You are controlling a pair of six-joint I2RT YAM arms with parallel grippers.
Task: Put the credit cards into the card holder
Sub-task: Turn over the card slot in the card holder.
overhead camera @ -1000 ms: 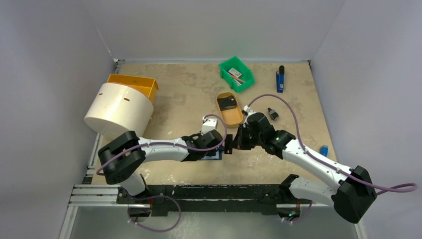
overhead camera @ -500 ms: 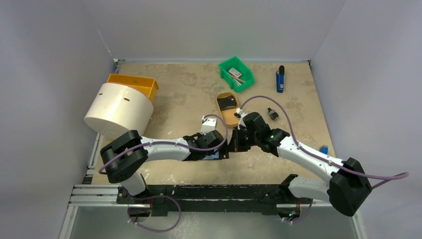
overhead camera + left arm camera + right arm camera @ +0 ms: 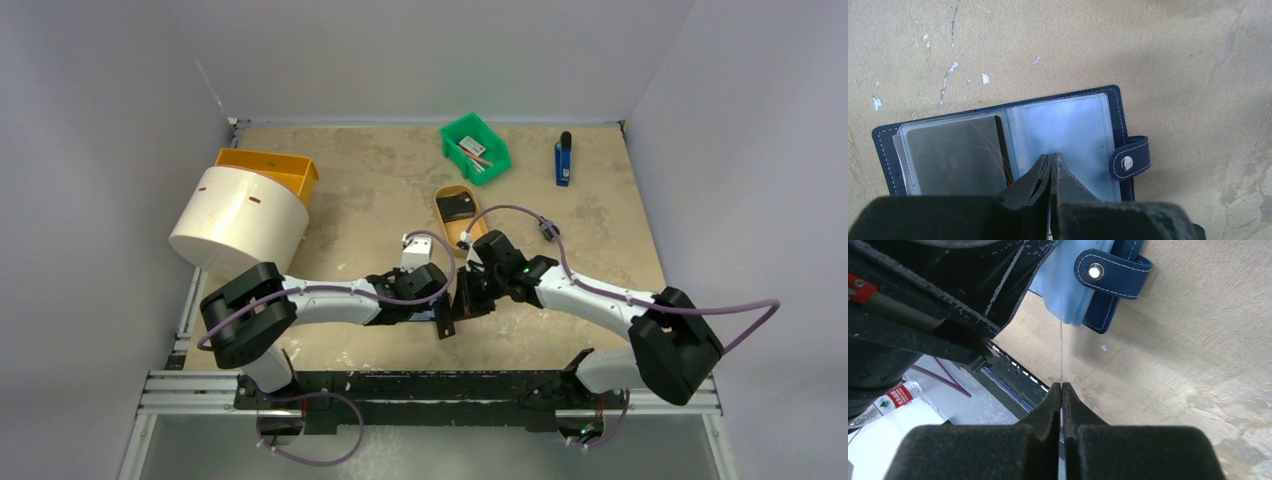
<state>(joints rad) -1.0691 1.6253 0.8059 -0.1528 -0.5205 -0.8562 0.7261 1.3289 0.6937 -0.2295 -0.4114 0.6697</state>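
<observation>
Tabletop (image 3: pixel 380 190): closed left pincer (image 3: pixel 1050 159) crowds card holder (image 3: pixel 1073 125); right pincer (image 3: pixel 1062 387) grips credit card (image 3: pixel 444 319).

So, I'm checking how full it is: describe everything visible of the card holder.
The card holder is navy-blue, leather-like with pale stitching, lying open flat on the table. A snap tab with a metal stud juts from one edge. Clear sleeves cover its pale blue lining: one holds a dark card, the one beside the tab looks empty. The shut left pincer's tips meet on that empty sleeve.
</observation>
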